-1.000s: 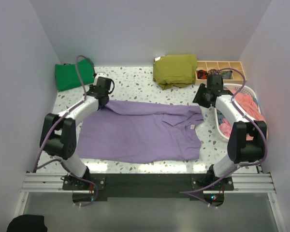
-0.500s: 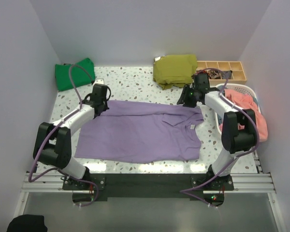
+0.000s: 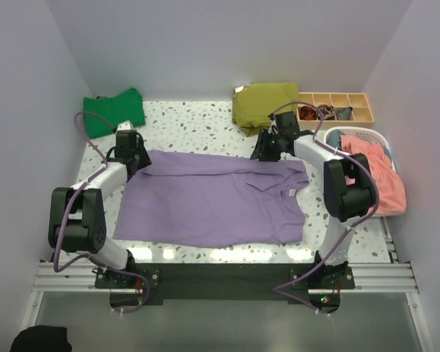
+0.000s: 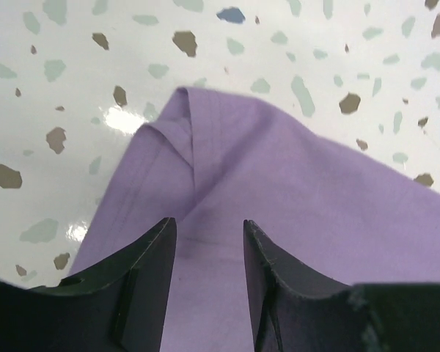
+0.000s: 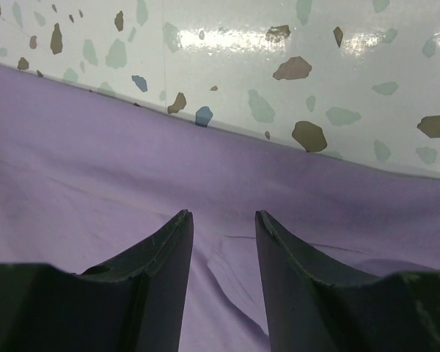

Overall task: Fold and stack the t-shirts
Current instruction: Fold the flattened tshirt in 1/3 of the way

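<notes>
The lavender-purple t-shirt (image 3: 213,202) lies spread flat across the middle of the table, its white neck label (image 3: 292,193) toward the right. My left gripper (image 3: 138,163) is open over the shirt's far left corner; in the left wrist view the gripper (image 4: 210,222) hovers over the purple fabric (image 4: 293,191) with a folded hem ahead. My right gripper (image 3: 260,152) is open at the shirt's far edge, right of centre; in the right wrist view the gripper (image 5: 222,214) straddles a small wrinkle in the fabric (image 5: 95,161). The bright green t-shirt (image 3: 114,112) lies at the far left.
A folded olive shirt (image 3: 265,105) lies at the back centre. A wooden divided tray (image 3: 337,110) stands at the back right. A white laundry basket (image 3: 359,132) with pink clothes stands along the right edge. Walls close in on three sides.
My left gripper has come lower over the shirt's far left corner and turned. My right gripper has swung left from beside the basket onto the shirt's far edge.
</notes>
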